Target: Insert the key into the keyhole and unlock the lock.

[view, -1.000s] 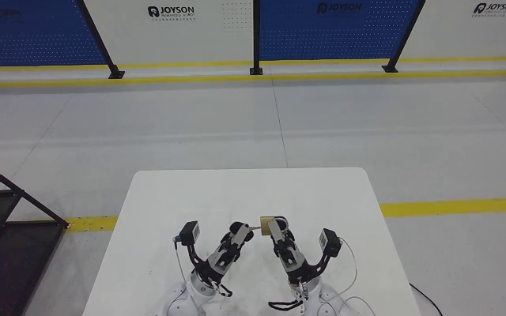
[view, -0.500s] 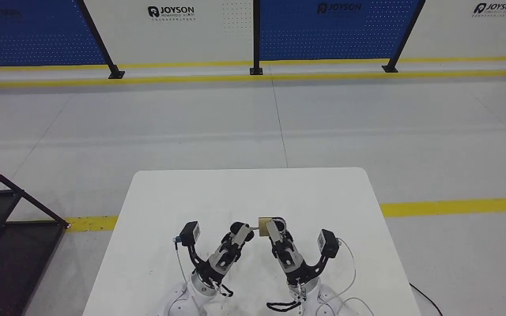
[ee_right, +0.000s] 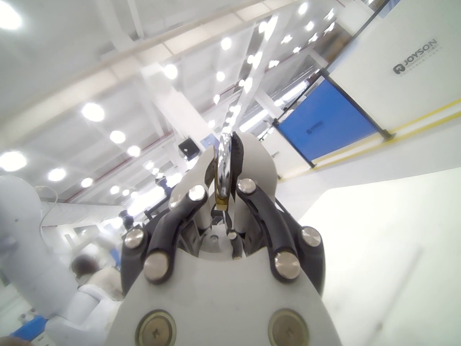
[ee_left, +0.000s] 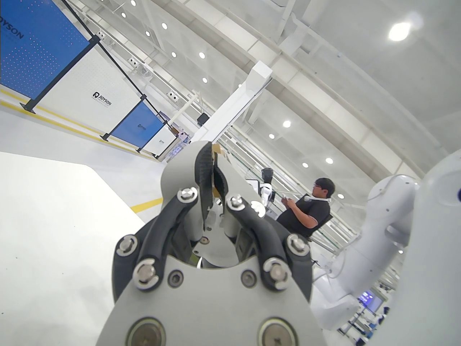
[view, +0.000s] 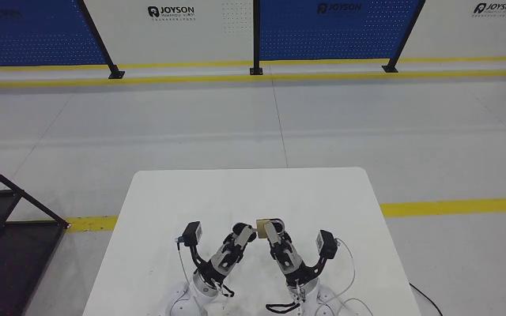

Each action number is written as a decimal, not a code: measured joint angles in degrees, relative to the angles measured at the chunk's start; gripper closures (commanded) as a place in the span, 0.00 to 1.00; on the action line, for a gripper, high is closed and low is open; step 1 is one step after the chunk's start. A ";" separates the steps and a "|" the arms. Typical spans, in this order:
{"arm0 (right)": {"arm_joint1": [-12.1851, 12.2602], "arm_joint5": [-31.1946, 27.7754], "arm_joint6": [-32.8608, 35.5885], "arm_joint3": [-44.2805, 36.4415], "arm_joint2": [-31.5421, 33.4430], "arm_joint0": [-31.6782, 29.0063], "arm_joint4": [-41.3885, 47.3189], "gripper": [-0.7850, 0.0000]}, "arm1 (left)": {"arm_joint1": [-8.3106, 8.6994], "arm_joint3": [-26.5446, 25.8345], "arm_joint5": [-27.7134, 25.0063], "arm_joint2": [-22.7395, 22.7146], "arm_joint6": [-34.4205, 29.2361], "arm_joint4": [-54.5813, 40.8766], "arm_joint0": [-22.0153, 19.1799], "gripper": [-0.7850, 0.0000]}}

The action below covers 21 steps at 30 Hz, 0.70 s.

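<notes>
My left claw (ee_left: 211,160) is pressed together on the key (ee_left: 216,150). It is a thin flat piece, and it is mostly hidden between the black ribbed pads (ee_left: 204,167), so I cannot make out its blade or which way it points. My right claw (ee_right: 230,152) is pinching the lock (ee_right: 224,167). The silver loop stands edge-on between the fingers, and the brass body sits lower down, nearer my wrist.

From above, both arms sit low over the near part of the white desk (view: 237,189). The left claw (view: 243,231) and the right claw (view: 271,229) are angled towards each other, with their tips close together. The lock (view: 265,224) shows there as a small brass block at the tip of the right claw, between the two claws and just beside the left one. From this view I cannot tell whether the key touches the lock or has entered the keyhole; the fingers hide that spot.

Both wrists tilt upward, so the desk (ee_left: 54,199) lies off to one side of the left claw, and the desk (ee_right: 396,217) runs along one side of the right claw. Neither claw rests on the desk surface; both are held above it. Beyond the far edge of the desk is pale floor (view: 277,126) with a yellow line (view: 443,208) crossing it.
</notes>
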 measured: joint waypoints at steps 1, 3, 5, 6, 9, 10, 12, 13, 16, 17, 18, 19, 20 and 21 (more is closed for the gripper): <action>-0.01 -0.04 0.04 -0.02 0.06 -0.02 0.01 1.00 | -0.01 0.03 -0.08 -0.09 -0.11 0.08 0.03 0.64; -0.01 -0.17 0.10 -0.06 0.14 -0.07 0.13 1.00 | -0.01 0.07 -0.25 -0.29 -0.28 0.19 0.08 0.62; -0.02 -0.28 0.19 -0.09 0.23 -0.12 0.25 1.00 | -0.02 0.13 -0.36 -0.50 -0.34 0.16 0.18 0.64; -0.03 -0.30 0.21 -0.11 0.27 -0.15 0.30 1.00 | -0.03 0.14 -0.41 -0.56 -0.41 0.13 0.21 0.64; -0.04 -0.40 0.25 -0.19 0.49 -0.22 0.49 1.00 | -0.05 0.13 -0.53 -0.77 -0.63 0.17 0.27 0.71; -0.04 -0.47 0.28 -0.22 0.61 -0.25 0.61 1.00 | -0.06 0.14 -0.58 -0.85 -0.71 0.23 0.31 0.71; -0.03 -0.52 0.43 -0.28 0.75 -0.34 0.83 1.00 | -0.08 0.22 -0.72 -0.97 -0.85 0.26 0.34 0.70; -0.03 -0.60 0.57 -0.35 0.82 -0.39 0.98 1.00 | -0.09 0.29 -0.84 -1.03 -0.96 0.26 0.34 0.72; -0.03 -0.69 0.83 -0.48 0.97 -0.49 1.25 1.00 | -0.12 0.45 -1.13 -1.14 -1.26 0.30 0.26 0.86; -0.03 -0.70 0.93 -0.50 1.01 -0.50 1.26 1.00 | -0.14 0.49 -1.17 -1.16 -1.30 0.33 0.25 0.89; -0.03 -0.70 1.03 -0.51 1.04 -0.51 1.26 1.00 | -0.16 0.51 -1.19 -1.16 -1.35 0.38 0.23 0.91; -0.04 -0.68 1.23 -0.52 1.07 -0.53 1.23 1.00 | -0.19 0.53 -1.15 -1.18 -1.42 0.51 0.18 0.97; -0.04 -0.64 1.40 -0.53 1.08 -0.53 1.21 1.00 | -0.21 0.53 -1.05 -1.21 -1.48 0.74 0.13 1.00; -0.04 -0.60 1.56 -0.55 1.10 -0.54 1.21 1.00 | -0.23 0.50 -0.93 -1.27 -1.48 1.04 0.09 1.00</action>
